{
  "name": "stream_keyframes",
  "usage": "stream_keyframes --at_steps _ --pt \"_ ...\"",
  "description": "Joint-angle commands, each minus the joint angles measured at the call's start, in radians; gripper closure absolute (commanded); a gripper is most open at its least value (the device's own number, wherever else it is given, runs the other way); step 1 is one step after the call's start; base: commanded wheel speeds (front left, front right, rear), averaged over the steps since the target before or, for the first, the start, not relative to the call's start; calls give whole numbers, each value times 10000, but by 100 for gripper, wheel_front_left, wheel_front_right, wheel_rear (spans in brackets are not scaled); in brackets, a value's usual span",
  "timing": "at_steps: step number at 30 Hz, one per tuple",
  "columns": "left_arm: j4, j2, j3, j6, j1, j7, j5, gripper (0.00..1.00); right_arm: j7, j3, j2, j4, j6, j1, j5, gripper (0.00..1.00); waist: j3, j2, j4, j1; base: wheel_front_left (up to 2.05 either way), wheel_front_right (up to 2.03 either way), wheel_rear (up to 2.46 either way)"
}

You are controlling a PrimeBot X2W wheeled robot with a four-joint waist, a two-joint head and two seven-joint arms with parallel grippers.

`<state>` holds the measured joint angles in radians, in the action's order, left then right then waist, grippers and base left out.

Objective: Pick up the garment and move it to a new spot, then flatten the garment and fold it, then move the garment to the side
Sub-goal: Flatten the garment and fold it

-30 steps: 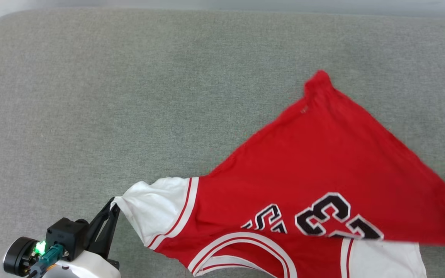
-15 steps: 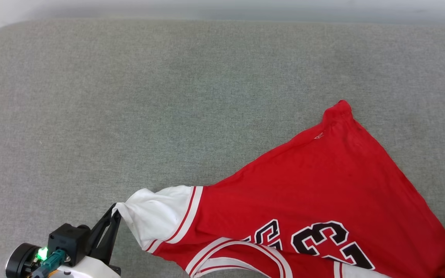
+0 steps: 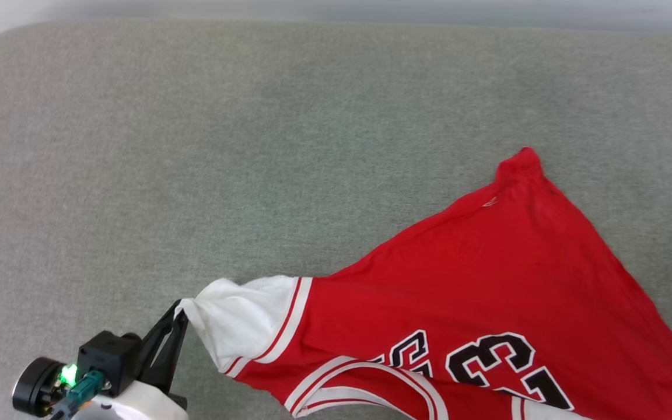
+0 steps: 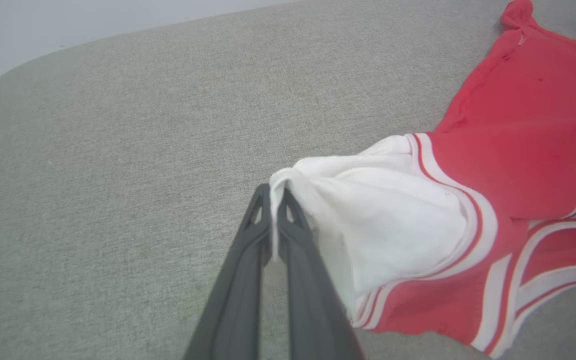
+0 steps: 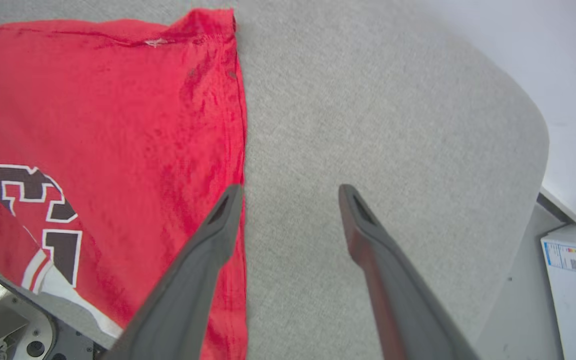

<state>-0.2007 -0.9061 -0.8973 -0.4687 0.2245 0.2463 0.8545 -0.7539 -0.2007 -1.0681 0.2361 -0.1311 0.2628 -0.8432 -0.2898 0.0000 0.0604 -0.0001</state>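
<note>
The right pincer (image 5: 290, 190) has just let go: its jaws now stand wide apart with nothing between them, hanging just beside the side edge of the shirt (image 3: 487, 280). The shirt has sagged onto the grey cushion (image 3: 254, 146), spread out toward the right with its collar end nearest the robot. The left pincer (image 4: 274, 192) is clamped on the very tip of the white sleeve (image 4: 383, 220). Held at 1 point only, any pull would likely skew or bunch the cloth, or slip that thin pinch free.
</note>
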Motion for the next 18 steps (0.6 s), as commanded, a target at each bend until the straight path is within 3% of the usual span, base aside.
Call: stream_keyframes --at_steps 1,10,18 --pt "-26 26 -11 40 187 -46 -91 100 -451 -314 132 145 8 764 106 0 -182 0 163 1 0 0 0" --pt "63 444 -167 276 892 -184 -465 100 -3108 -2747 1687 -1131 9 4847 1089 0 -1017 0 779 1 0 0 0" --pt "244 931 -281 534 1524 -178 -773 100 -3169 -4360 2521 -3040 8 6800 1543 0 -1802 0 1333 1 0 0 0"
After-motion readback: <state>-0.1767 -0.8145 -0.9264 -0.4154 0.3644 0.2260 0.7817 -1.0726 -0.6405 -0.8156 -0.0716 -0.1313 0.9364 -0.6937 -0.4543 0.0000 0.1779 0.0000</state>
